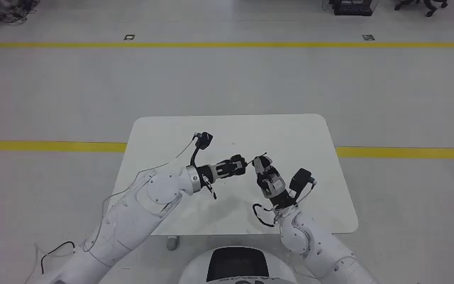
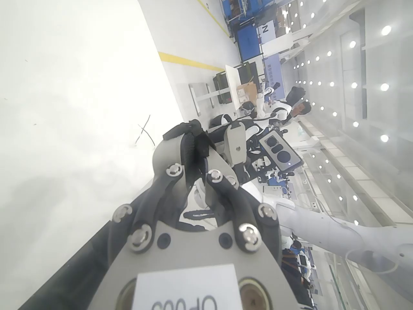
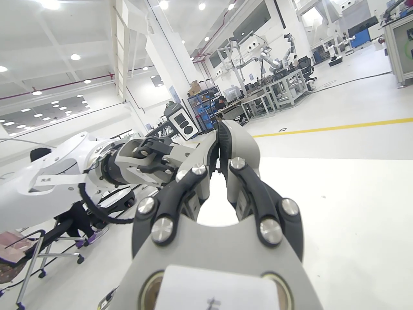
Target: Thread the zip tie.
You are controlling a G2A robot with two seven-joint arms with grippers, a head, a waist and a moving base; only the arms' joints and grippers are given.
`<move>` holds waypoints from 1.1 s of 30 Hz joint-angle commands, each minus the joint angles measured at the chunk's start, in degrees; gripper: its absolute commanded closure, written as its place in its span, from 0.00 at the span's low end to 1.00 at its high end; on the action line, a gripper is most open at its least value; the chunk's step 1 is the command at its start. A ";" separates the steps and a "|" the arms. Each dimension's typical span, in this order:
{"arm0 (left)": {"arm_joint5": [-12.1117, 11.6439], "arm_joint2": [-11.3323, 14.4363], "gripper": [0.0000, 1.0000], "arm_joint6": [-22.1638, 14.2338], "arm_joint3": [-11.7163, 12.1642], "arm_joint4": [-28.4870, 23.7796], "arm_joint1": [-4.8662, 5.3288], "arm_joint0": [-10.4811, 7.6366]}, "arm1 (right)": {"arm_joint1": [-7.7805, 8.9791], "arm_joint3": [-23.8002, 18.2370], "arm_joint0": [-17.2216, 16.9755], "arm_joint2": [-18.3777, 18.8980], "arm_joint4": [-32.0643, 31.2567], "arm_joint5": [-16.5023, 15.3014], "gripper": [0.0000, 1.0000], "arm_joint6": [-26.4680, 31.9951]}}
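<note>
Nearest the robot, the right gripper [image 3: 220,132] is closed tight. Its ribbed black pads [image 3: 214,154] press together on what looks like one end of the thin black plastic zip tie [image 1: 254,158], and a dark sliver pokes out past them. Just beside it, almost nose to nose, the left gripper [image 2: 188,134] is closed too and apparently pinches the other end. The strap hangs in the air between the two, above the middle of the white rounded-corner table [image 1: 298,135].

The main risk, as I judge it, is misalignment. The tail is slim and springy, and the head's slot is too small to make out. A slight angle error would send the tip past the slot or make it buckle.

Both pinches sit at the very ends of the grippers. A sideways push could therefore twist the zip tie in the pads or pop it free. It would then drop onto the table, where a flat, thin strap would be awkward to regrip. With the grippers this close, they could also knock each other.

Beyond the table lie the pale floor and its yellow line [image 1: 71,146], which have no bearing on the work.
</note>
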 commanded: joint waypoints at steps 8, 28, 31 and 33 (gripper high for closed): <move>0.00 0.00 1.00 0.00 0.00 0.00 0.00 0.00 | 0.37 0.88 0.52 -0.64 2.29 0.00 1.00 1.31; 0.00 0.00 1.00 0.00 0.00 0.00 0.00 0.00 | 1.37 0.86 1.78 -2.78 4.46 0.00 1.00 3.19; 0.00 0.00 1.00 0.00 0.00 0.00 0.00 0.00 | 1.48 1.06 1.88 -2.91 4.58 0.00 1.00 3.24; 0.00 0.00 1.00 0.00 0.00 0.00 0.00 0.00 | 1.52 1.16 1.94 -3.01 4.62 0.00 1.00 3.20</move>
